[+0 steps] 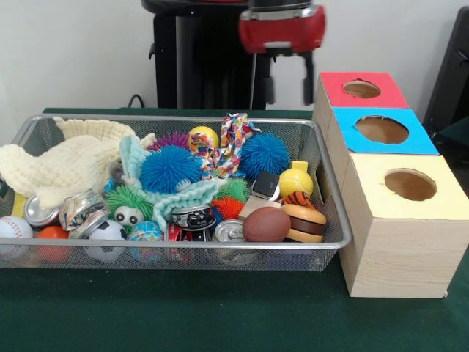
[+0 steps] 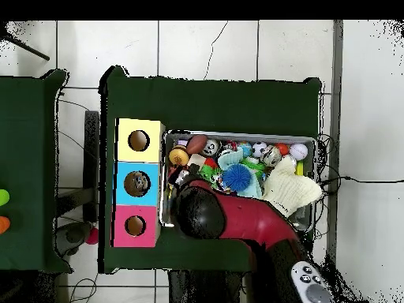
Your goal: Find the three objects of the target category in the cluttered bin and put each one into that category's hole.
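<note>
My gripper [image 1: 287, 86] hangs above the far rim of the wire bin [image 1: 333, 220], toward the end nearest the boxes; its two dark fingers [image 1: 308, 88] stand apart with nothing between them, so I read it as empty and parted. In the overhead view my red arm [image 2: 252, 221] reaches over the base-side edge of the bin and hides part of its contents. The bin is full: a large blue spiky ball [image 1: 170, 169], a second blue spiky ball [image 1: 264, 155], a brown football [image 1: 267, 224], a toy hamburger [image 1: 305, 223], a soccer ball [image 1: 107, 240], a baseball [image 1: 13, 229], a drink can [image 1: 230, 232], a knotted rope toy [image 1: 233, 143] and a cream knitted cloth [image 1: 69, 165] lie heaped and touching. Beside the bin stands a row of three boxes — the red-topped box [image 1: 362, 89], the blue-topped box [image 1: 382, 130] and the yellow-topped box [image 1: 409, 186] — each with one round hole. The overhead view hints at something dark inside the blue hole, but I cannot tell what. Which category is the target is not shown; the balls are one plausible set. Judged from this, the search is under way — no object is in hand, and at least one appears to be already in the blue-topped box.
</note>
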Robot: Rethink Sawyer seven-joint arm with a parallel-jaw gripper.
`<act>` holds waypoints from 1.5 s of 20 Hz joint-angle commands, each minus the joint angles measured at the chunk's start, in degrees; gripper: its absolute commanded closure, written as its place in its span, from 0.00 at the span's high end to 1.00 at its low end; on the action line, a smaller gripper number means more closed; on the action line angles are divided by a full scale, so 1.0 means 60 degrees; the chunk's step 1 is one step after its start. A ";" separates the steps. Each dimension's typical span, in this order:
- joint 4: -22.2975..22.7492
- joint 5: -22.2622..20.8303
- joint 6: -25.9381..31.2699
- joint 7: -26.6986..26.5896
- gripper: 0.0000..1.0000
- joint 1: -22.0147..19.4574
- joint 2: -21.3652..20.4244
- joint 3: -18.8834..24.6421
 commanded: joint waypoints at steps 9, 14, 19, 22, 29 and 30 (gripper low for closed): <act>-0.1485 -0.2304 0.1431 -0.2310 1.00 -0.2195 0.1288 0.1655; -0.1687 -0.3088 0.1432 -0.2350 1.00 -0.2580 0.1619 0.1758; -0.1969 -0.3907 0.1458 -0.2620 1.00 -0.2949 0.2030 0.1944; -0.2095 -0.4454 0.1399 -0.2624 1.00 -0.3011 0.2224 0.1886; -0.2876 -0.5859 0.1947 -0.3037 1.00 -0.2948 0.2723 0.1490; -0.2962 -0.5994 0.2000 -0.3025 1.00 -0.2953 0.2748 0.1478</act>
